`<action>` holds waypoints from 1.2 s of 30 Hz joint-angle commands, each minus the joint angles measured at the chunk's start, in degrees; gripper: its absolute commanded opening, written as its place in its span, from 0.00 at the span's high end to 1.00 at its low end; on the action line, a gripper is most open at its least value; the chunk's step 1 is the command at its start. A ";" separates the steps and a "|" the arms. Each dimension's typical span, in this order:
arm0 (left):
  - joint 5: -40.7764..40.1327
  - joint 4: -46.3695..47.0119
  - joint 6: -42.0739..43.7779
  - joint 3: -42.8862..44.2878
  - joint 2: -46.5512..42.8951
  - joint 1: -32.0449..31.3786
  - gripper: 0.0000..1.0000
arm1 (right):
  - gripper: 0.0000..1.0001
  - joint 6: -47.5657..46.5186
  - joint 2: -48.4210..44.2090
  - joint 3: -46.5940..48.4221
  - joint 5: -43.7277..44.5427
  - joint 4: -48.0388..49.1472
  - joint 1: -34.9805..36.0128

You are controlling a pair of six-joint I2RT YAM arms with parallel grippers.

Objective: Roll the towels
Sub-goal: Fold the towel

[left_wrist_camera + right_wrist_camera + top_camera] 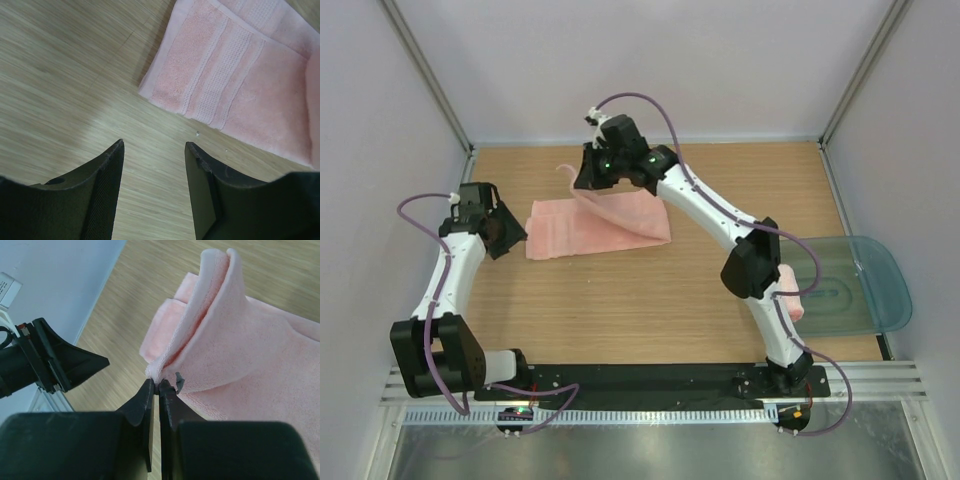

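1. The spread towel [582, 235] lies flat near the middle of the worktop [650, 310], long side running left to right, toward the far wall
2. The left wrist view shows woven bands crossing this towel [240, 85] close to its left end
3. The right jaws are pressed together on a folded edge of the same towel [240, 350]; the cloth rises from the pinch in a doubled flap, lifted clear of the wood at the towel's far side
4. The left jaws stand moderately apart and hold nothing; their fingers [107, 190] hang over bare wood just left of the towel's banded end, not touching it
5. The second towel [794, 300] shows as a small pink bundle at the left edge of the tray [880, 290], on the right side of the worktop
6. The right arm covers much of that bundle, so I cannot tell whether it sits inside the tray or just beside it, nor whether it is rolled
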 commanded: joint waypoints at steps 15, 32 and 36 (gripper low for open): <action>-3.13 0.66 -1.02 -0.29 -2.12 1.67 0.43 | 0.02 15.48 15.39 2.03 -7.05 24.20 9.13; 3.46 0.31 1.53 5.85 13.25 -4.30 0.44 | 0.04 3.28 -14.15 -36.20 1.20 12.01 -12.03; 2.31 0.04 0.83 10.77 20.19 -4.30 0.44 | 0.10 0.46 -13.10 -39.81 3.32 8.57 -14.59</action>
